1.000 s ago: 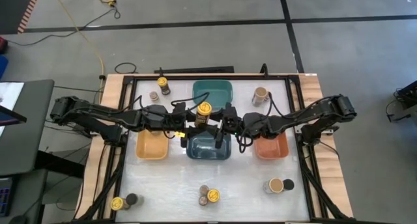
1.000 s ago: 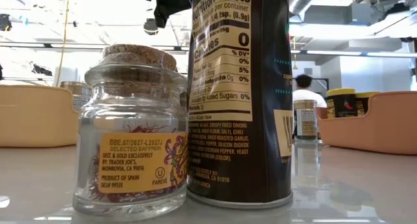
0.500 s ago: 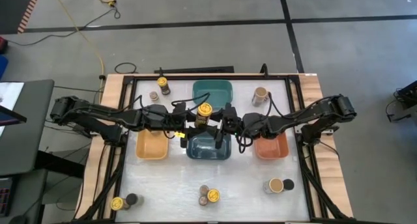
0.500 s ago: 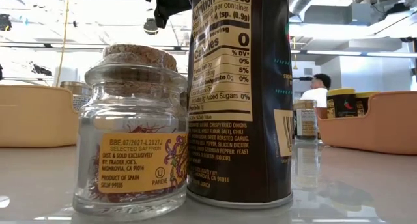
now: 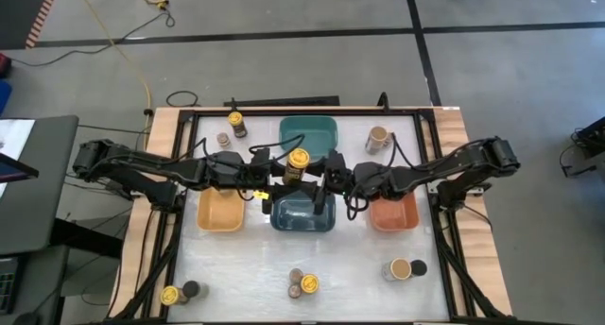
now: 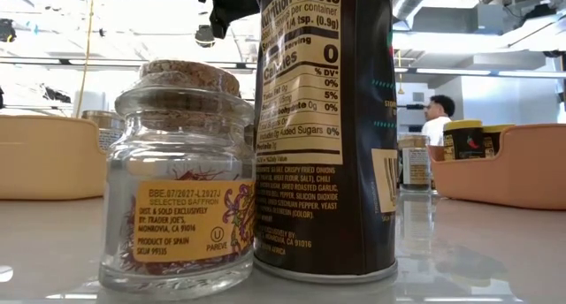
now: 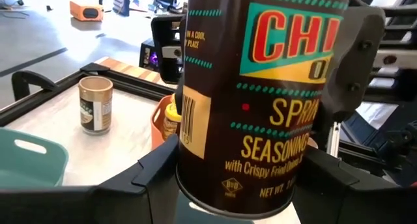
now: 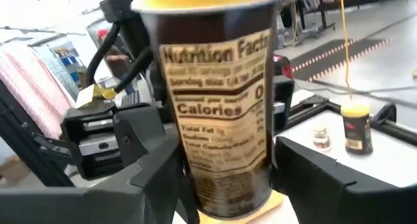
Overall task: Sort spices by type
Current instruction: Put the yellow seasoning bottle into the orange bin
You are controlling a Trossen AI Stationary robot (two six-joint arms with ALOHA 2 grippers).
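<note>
White table (image 5: 359, 259), most jars (image 5: 400, 269) loose near edges: sorting looks barely begun. Yellow-lidded jar (image 5: 297, 161) aloft over dk-blue bin (image 5: 304, 226), clamped in L gripper (image 5: 287, 171); R gripper (image 5: 315, 174) fingers spread, flanking it.

Both arms reach in from the table's sides and meet near its middle, forearms almost level across the table (seen from above). The left arm comes from nine o'clock; its tool (image 5: 280, 170) sits just at nine o'clock of centre, fingers (image 7: 150, 175) clamped on either side of a jar (image 5: 296, 163) and holding it upright. The right arm comes from three o'clock; its tool (image 5: 317, 174) faces the left one across that same jar, its fingers (image 8: 153, 165) flanking the jar (whether they touch it is unclear).
</note>
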